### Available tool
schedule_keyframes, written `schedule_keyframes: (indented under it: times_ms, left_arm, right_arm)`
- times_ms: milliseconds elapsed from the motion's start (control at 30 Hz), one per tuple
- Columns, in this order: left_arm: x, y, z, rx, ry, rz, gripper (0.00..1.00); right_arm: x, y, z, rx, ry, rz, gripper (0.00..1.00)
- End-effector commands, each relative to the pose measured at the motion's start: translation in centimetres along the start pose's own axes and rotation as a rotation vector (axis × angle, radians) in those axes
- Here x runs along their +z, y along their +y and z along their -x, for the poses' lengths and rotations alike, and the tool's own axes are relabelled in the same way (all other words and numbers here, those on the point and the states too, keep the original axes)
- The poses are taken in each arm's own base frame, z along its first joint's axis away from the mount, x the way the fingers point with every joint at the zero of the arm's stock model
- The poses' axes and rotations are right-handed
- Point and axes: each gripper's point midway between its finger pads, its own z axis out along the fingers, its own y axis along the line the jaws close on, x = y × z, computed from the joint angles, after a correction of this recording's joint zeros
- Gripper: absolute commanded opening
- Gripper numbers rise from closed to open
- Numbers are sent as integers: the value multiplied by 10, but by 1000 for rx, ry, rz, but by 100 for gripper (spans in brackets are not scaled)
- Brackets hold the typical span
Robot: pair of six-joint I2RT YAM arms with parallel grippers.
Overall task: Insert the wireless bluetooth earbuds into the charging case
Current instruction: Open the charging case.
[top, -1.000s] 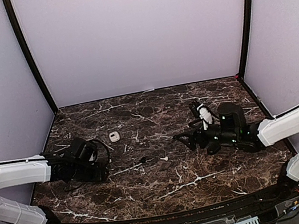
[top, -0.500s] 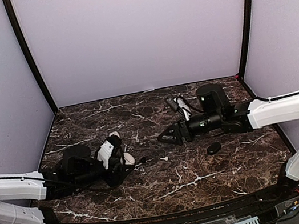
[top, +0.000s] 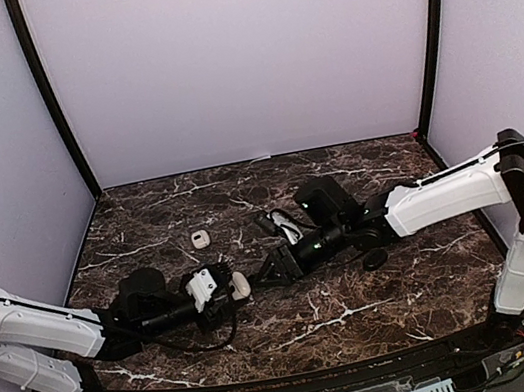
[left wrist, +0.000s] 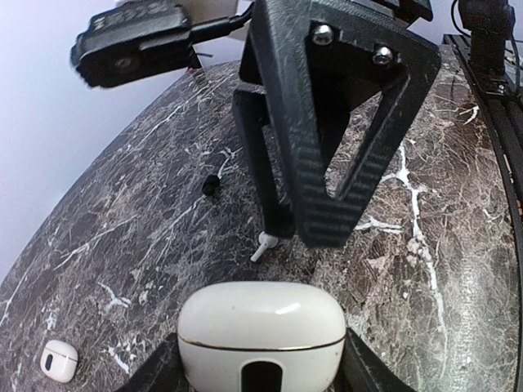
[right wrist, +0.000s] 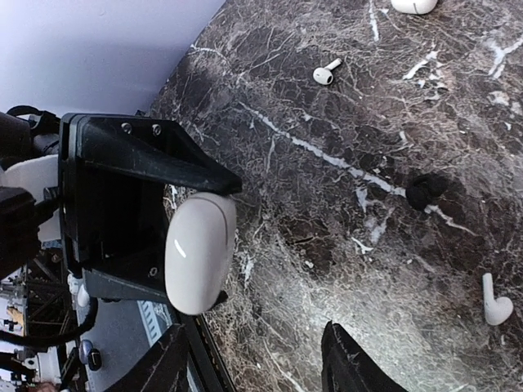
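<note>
My left gripper [top: 230,289] is shut on a closed white charging case [top: 242,283], which fills the bottom of the left wrist view [left wrist: 261,331] and shows in the right wrist view [right wrist: 198,253]. My right gripper [top: 262,275] is open and empty, its tips just in front of that case; its black fingers [left wrist: 327,155] stand over the table. A white earbud [left wrist: 263,245] lies under them. A black earbud [left wrist: 211,186] lies farther back. The right wrist view shows two white earbuds, one far [right wrist: 327,73] and one near [right wrist: 496,304], and a black earbud [right wrist: 426,190].
A second small white case [top: 200,238] sits on the marble table [top: 363,310] at the left back; it also shows in the left wrist view [left wrist: 59,360]. A black case [top: 375,259] lies right of centre under the right arm. Walls enclose three sides.
Both grippers have come together at the table's centre. The left one moved right with the white case. The right one moved left and down, uncovering the black case.
</note>
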Motion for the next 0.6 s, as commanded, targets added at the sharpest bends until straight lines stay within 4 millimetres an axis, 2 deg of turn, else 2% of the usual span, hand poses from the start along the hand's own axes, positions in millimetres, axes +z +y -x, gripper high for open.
schedule_keyframes:
  times_ms: [0,167,200,300,567]
  left_arm:
    - [2,-3,24,111,-105,-10,37]
    - [0,-5,22,91,-147,-2,37]
    - [2,-6,17,95,-136,-3,37]
    - [9,-6,11,94,-97,-4,36]
    - [4,-8,15,108,-119,-9,35]
  right_arm:
    - [12,23,15,-15,-13,41,54]
    - [25,16,9,-11,9,32,53]
    - [26,21,15,-16,3,43,52]
    - [32,22,14,-14,18,42,49]
    - [29,1,5,10,33,-62,40]
